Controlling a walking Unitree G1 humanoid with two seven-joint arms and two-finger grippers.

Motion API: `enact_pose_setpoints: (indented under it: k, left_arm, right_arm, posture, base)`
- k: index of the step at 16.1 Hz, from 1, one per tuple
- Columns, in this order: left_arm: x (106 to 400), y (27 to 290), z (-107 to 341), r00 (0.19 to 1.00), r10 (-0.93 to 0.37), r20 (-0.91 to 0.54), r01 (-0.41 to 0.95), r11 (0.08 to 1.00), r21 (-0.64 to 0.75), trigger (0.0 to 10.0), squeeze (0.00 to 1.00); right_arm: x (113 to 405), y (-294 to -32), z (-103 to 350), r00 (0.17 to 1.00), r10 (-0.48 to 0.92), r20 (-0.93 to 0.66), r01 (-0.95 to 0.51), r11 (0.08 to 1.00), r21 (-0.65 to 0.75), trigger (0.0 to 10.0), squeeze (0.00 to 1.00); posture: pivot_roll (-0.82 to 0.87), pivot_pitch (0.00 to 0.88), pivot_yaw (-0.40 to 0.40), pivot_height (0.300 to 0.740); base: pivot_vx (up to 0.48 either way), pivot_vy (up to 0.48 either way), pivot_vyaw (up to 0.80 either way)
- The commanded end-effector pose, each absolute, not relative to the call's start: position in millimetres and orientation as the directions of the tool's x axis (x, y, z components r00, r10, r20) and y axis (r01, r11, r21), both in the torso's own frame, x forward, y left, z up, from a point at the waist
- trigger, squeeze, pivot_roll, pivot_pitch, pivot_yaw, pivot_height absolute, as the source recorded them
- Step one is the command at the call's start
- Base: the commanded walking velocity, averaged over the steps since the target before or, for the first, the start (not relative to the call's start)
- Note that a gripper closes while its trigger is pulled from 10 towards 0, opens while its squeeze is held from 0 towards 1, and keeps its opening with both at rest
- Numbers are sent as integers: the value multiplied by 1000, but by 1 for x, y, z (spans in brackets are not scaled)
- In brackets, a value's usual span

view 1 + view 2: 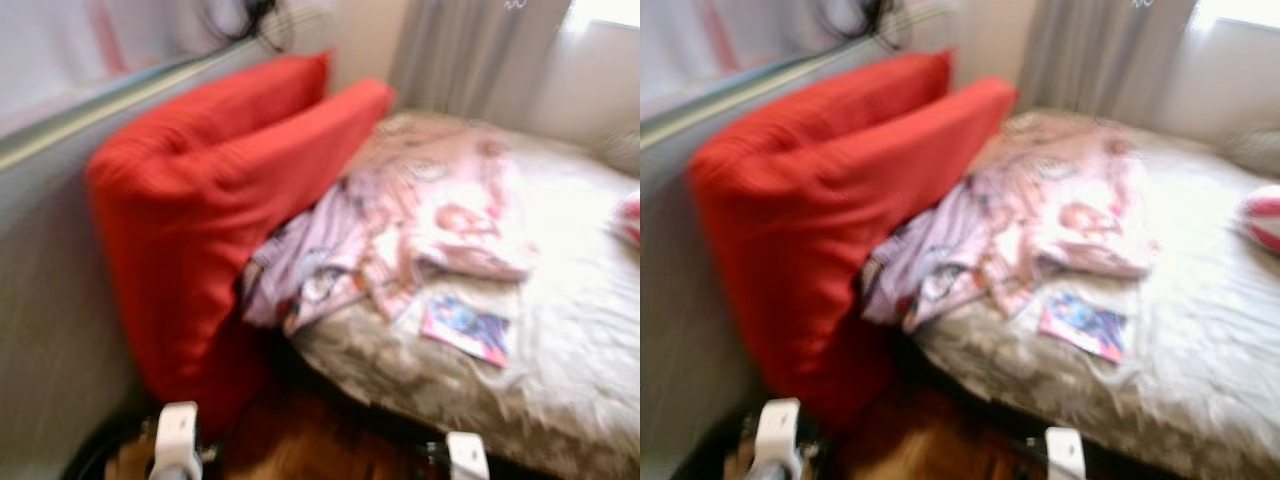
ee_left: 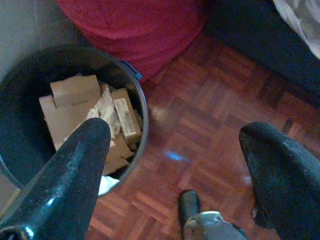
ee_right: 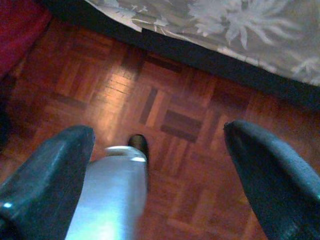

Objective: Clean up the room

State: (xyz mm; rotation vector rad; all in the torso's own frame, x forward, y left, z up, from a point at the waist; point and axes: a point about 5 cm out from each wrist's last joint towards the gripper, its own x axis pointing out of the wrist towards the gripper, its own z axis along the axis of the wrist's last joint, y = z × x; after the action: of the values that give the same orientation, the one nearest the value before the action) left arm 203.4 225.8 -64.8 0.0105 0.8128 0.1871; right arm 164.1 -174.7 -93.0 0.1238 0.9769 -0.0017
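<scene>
Parquet floor (image 3: 165,100), round bin (image 2: 142,107), crumpled cardboard (image 2: 75,107)

Head eyes face the bed (image 1: 560,330); wrist cameras look down at parquet floor (image 3: 165,115).

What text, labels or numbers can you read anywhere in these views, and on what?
None can be read.
Colourful booklet on the bed: cover print too blurred.
Patterned pink bedding: pictures on it, blurred, no legible words.
Cardboard boxes in the dark bin: a narrow box carries a printed strip, too small to read.
</scene>
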Motion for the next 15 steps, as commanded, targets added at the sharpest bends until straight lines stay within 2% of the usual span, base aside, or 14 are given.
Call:
enact_pose_setpoints:
  k: [1, 4, 15]
  left_arm:
    - [208, 221, -64, 678, 158, -718, -151, 986, 75, 10000, 0]
    - [209, 222, -63, 681, 155, -716, -141, 987, 79, 10000, 0]
    - [209, 223, -62, 682, 154, -715, -140, 987, 78, 10000, 0]
  right_arm:
    - [161, -182, -94, 549, 34, -835, 66, 994, 83, 10000, 0]
    - [163, -180, -93, 563, 42, -826, 40, 996, 77, 10000, 0]
    - [167, -171, -92, 561, 45, -826, 10, 998, 62, 10000, 0]
  posture:
    - [56, 39, -8, 740]
    - [57, 46, -4, 740]
    - [54, 68, -1, 740]
  base:
    - [0, 0, -781]
    - [0, 0, 0]
    - [0, -293, 0]
